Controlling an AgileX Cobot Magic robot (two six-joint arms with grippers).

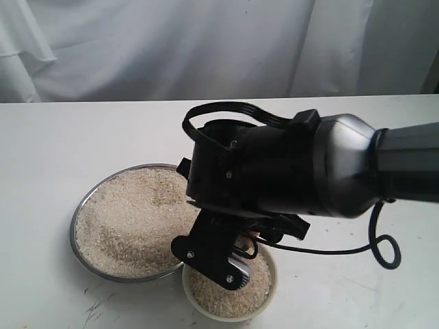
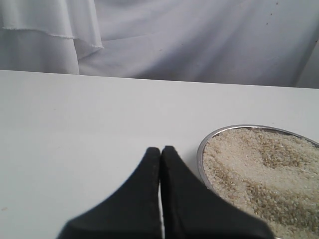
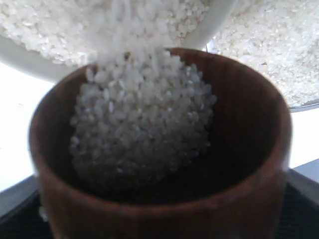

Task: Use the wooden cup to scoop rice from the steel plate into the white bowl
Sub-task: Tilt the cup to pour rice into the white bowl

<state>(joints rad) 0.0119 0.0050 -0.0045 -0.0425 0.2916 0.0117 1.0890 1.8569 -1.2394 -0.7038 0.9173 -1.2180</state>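
Observation:
My right gripper (image 1: 230, 257) hangs over the white bowl (image 1: 273, 286), shut on the wooden cup (image 3: 249, 124). The cup is tipped, and rice (image 3: 142, 129) slides out of its mouth into the bowl (image 3: 217, 27), which holds a layer of grains (image 1: 219, 296). Only a reddish sliver of the cup (image 1: 245, 241) shows under the arm in the exterior view. The steel plate (image 1: 73, 236), heaped with rice (image 1: 130, 219), touches the bowl's left side. My left gripper (image 2: 160, 149) is shut and empty, held well above the table beside the plate's rim (image 2: 200, 154).
The right arm's bulky black body (image 1: 288, 171) crosses the middle and hides part of the plate and bowl. A black cable loop (image 1: 384, 250) hangs from the arm above the white table to the right. White curtains (image 1: 171, 41) hang behind the table.

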